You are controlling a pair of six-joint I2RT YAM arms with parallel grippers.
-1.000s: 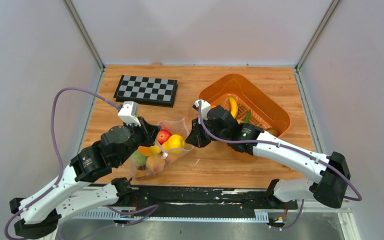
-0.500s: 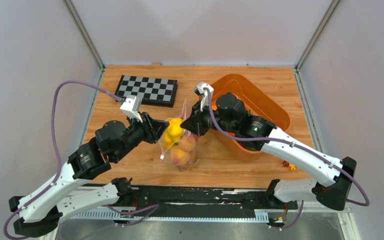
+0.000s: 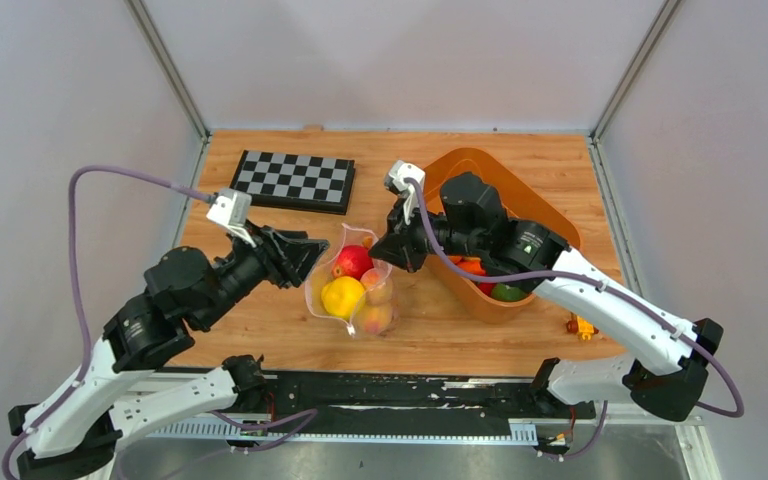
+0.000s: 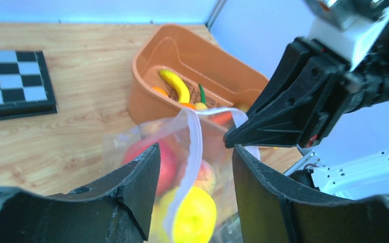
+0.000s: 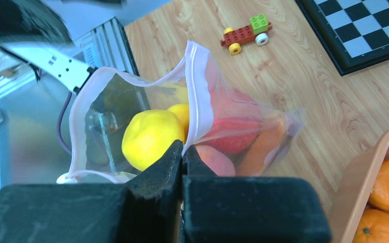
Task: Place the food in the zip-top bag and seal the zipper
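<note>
The zip-top bag (image 3: 385, 290) hangs mouth-up over the table's middle, and the food shows through it. Inside lie a red apple (image 3: 353, 262), a yellow fruit (image 3: 343, 297) and a peach (image 3: 375, 318). My right gripper (image 3: 385, 255) is shut on the zipper (image 5: 198, 91) at one end of the mouth, right gripper (image 5: 183, 147) above the yellow fruit (image 5: 149, 136). The mouth gapes open. My left gripper (image 3: 315, 252) stands open just left of the bag. In the left wrist view the zipper (image 4: 197, 134) runs loose between the fingers of the left gripper (image 4: 195, 149), untouched.
The orange tub (image 3: 535, 205) behind my right arm holds a banana (image 4: 174, 86) and other toy food. The checkerboard (image 3: 293, 180) lies at the back left. One wheeled block toy (image 3: 580, 325) sits at the right front, another (image 5: 245, 33) near the checkerboard.
My left gripper opened, let go of the bag's edge and moved up. The right gripper lifted the bag higher, and the fruit settled.
</note>
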